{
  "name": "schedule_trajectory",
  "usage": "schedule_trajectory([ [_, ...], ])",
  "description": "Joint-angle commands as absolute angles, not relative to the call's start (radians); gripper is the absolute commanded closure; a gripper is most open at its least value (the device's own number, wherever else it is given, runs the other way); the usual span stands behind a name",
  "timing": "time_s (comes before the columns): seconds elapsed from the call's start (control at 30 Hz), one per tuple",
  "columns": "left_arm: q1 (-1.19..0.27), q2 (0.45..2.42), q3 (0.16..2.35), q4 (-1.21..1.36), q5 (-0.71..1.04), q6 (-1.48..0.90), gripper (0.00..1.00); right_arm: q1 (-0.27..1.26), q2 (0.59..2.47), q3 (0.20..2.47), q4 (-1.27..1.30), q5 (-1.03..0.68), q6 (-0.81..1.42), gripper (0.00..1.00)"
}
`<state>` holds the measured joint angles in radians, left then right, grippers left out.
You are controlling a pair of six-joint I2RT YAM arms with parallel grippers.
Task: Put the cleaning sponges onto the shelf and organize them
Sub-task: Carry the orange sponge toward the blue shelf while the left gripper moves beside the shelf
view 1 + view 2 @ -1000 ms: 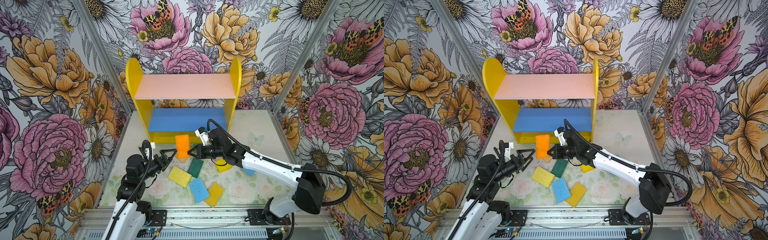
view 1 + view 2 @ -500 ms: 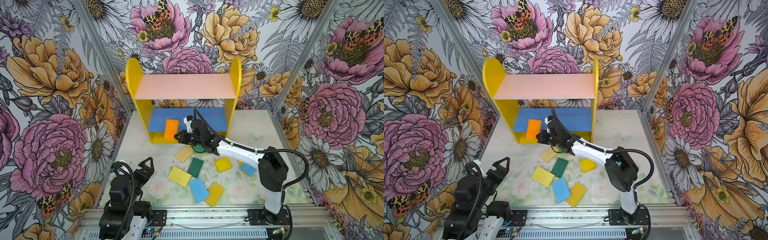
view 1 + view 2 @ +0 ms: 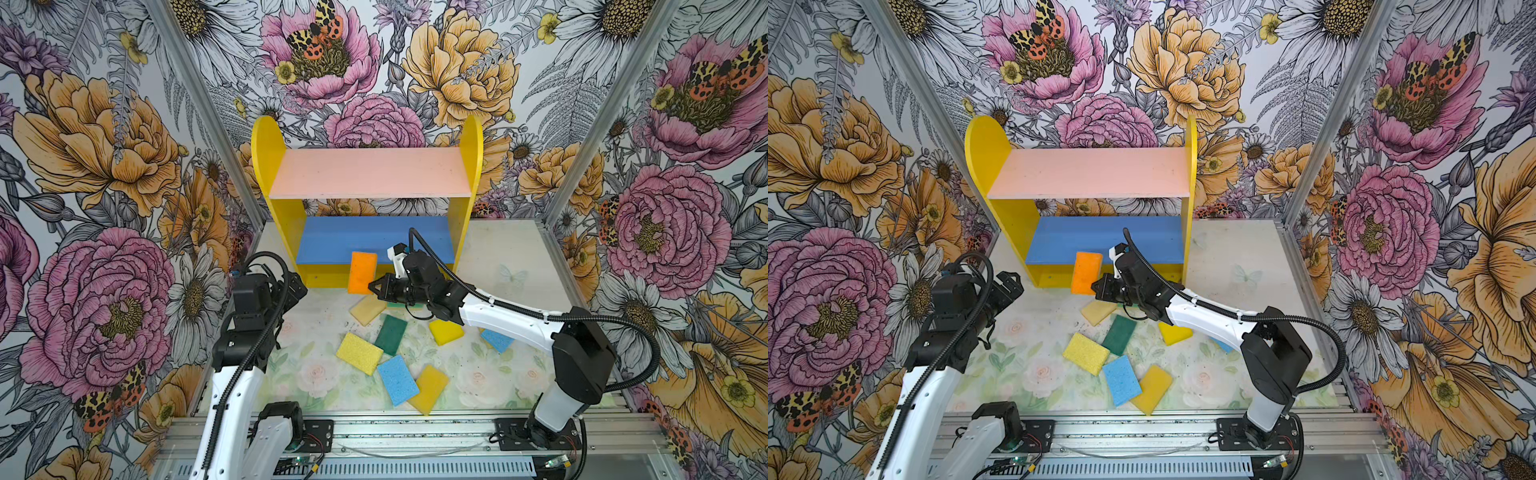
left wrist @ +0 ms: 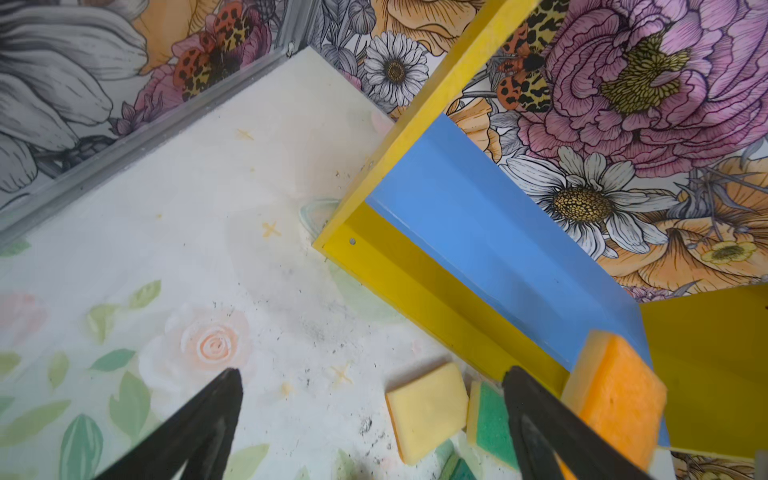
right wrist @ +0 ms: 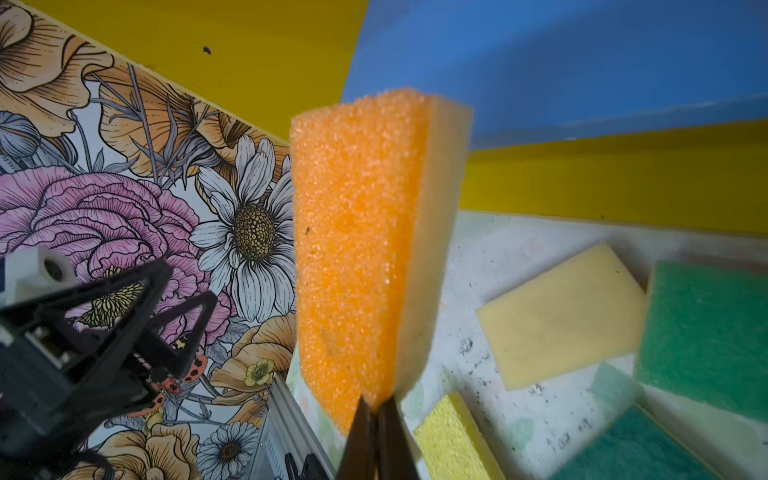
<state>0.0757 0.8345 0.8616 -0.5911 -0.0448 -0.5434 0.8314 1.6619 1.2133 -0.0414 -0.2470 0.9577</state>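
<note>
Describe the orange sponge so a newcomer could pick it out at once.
Find the yellow-sided shelf at the back, then its blue lower board. Just in front, the right gripper pinches the orange sponge upright. The other sponges lie flat; none is orange.

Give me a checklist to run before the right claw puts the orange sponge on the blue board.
1. Grip: ok. The right claw is shut on the orange sponge, pinching only its lower edge.
2. Sponge placed: not ok. It is held upright at the front edge of the blue lower board, not resting on it.
3. Landing spot: ok. Nothing lies on the board's visible part.
4. Left claw: ok. It is open, empty and apart from the sponge.
5. Headroom under the pink upper board: cannot tell.
</note>
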Motion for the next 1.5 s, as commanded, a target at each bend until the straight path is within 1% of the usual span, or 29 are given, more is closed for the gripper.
schedule_trajectory([
  [0.0,0.125,0.915,0.891,-0.389,0.033,-0.412,0.01,0.82,1.572,1.15,-0.031,-0.275,0.953,1.0],
  [0.2,0.133,1.076,0.917,-0.186,0.099,-0.307,0.02,0.798,1.482,1.076,-0.037,-0.329,0.946,1.0],
  [0.23,0.131,1.102,0.921,-0.153,0.102,-0.296,0.04,0.768,1.474,1.069,-0.038,-0.341,0.945,1.0],
  [0.33,0.126,1.171,0.944,-0.098,0.088,-0.269,0.09,0.743,1.452,1.055,-0.041,-0.37,0.94,1.0],
  [0.5,0.113,1.256,0.948,0.011,0.008,-0.224,0.19,0.711,1.426,1.038,-0.051,-0.406,0.937,1.0],
  [0.57,0.11,1.288,0.949,0.05,0.002,-0.206,0.21,0.702,1.42,1.032,-0.054,-0.415,0.939,1.0],
  [0.63,0.118,1.332,0.969,0.061,0.03,-0.202,0.26,0.696,1.416,1.028,-0.058,-0.422,0.939,1.0],
  [0.73,0.132,1.378,0.996,0.063,0.051,-0.208,0.3,0.693,1.413,1.022,-0.063,-0.426,0.944,1.0],
  [0.83,0.141,1.398,0.988,0.114,0.065,-0.229,0.36,0.693,1.414,1.023,-0.067,-0.428,0.949,1.0],
  [1.03,0.129,1.467,1.027,0.147,0.16,-0.236,0.45,0.693,1.417,1.026,-0.075,-0.421,0.952,1.0],
  [1.07,0.127,1.476,1.033,0.148,0.172,-0.235,0.5,0.693,1.417,1.026,-0.074,-0.421,0.953,1.0],
  [1.13,0.115,1.493,1.045,0.149,0.193,-0.238,0.53,0.693,1.414,1.027,-0.075,-0.416,0.957,1.0],
  [1.2,0.098,1.498,1.052,0.15,0.191,-0.23,0.55,0.693,1.413,1.026,-0.075,-0.413,0.961,1.0],
  [1.27,0.077,1.49,1.048,0.15,0.156,-0.208,0.6,0.693,1.413,1.028,-0.075,-0.409,0.96,1.0],
  [1.33,0.06,1.482,1.039,0.157,0.148,-0.188,0.73,0.695,1.413,1.029,-0.075,-0.405,0.963,1.0],
  [1.37,0.057,1.483,1.039,0.155,0.161,-0.181,0.77,0.695,1.413,1.028,-0.075,-0.404,0.962,1.0],
  [1.47,0.047,1.478,1.049,0.126,0.205,-0.182,0.79,0.695,1.416,1.028,-0.075,-0.402,0.962,1.0],
])
